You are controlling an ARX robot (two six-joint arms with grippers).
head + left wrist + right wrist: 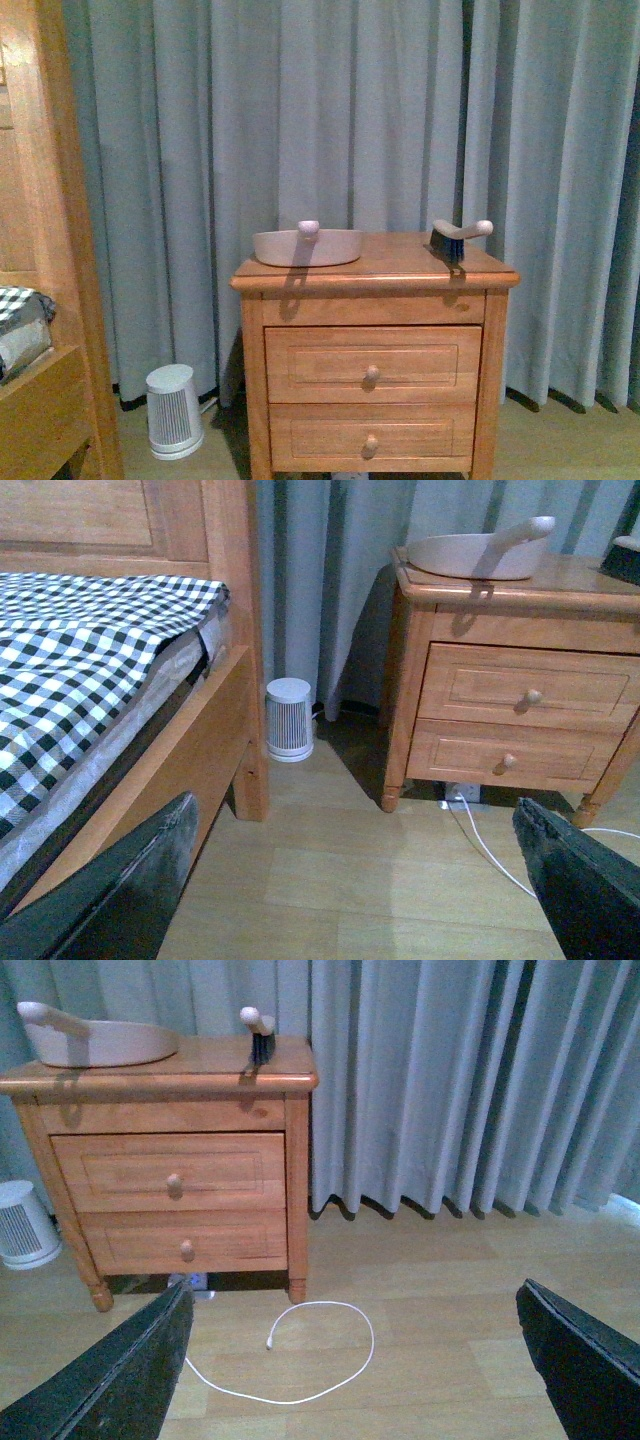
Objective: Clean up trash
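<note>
The trash is out of view in all three views. My left gripper (355, 885) hangs open over bare wooden floor between the bed (90, 670) and the nightstand (510, 690), with nothing between its fingers. My right gripper (350, 1365) is open too, above the floor in front of the nightstand (170, 1180), and a loose white cable (330, 1360) lies below it. Neither arm shows in the front view.
A pale dustpan (305, 246) and a dark hand brush (455, 238) sit on the nightstand top (400, 265). A small white ribbed appliance (174, 410) stands on the floor beside it. Grey curtains (300, 110) hang behind. The bed has a black-and-white checked cover (70, 640).
</note>
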